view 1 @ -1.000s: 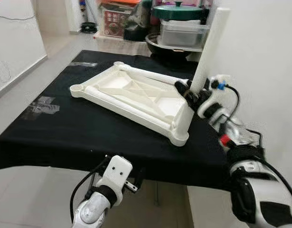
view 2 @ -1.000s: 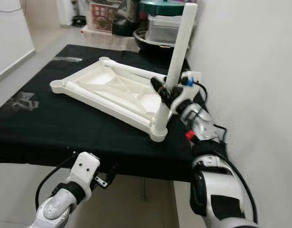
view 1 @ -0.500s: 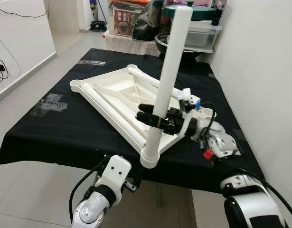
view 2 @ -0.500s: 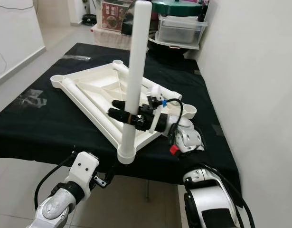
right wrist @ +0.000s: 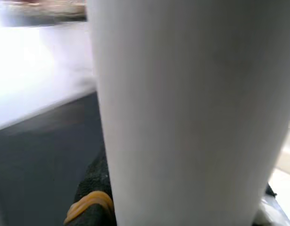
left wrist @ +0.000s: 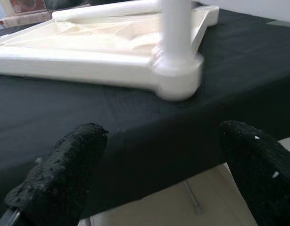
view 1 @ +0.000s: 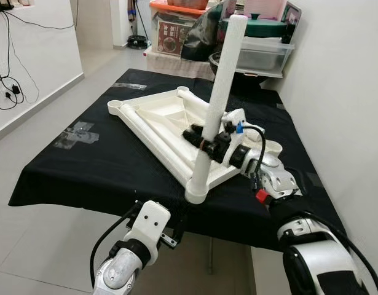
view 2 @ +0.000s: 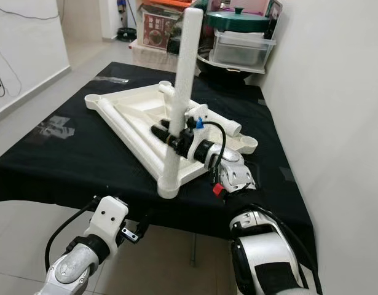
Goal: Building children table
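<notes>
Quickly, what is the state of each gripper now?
Left gripper: open, empty, in front of the table edge.
Right gripper: shut on the white table leg, standing in the frame's corner socket.

So there's a white plastic tabletop (view 2: 136, 120) lying upside down on a bench (view 2: 66, 166) covered in black cloth. One white leg (view 2: 182, 92) stands upright in the corner socket (view 2: 168, 185) nearest the camera, right by the bench edge. The right gripper (view 2: 170, 136) is clamped around that leg about halfway up, arm reaching in from the right. The left gripper (view 2: 136, 230) hangs in front of the bench. Behind it all there's a clear storage bin (view 2: 241, 49) with a green lid (view 2: 236, 18) on top.
</notes>
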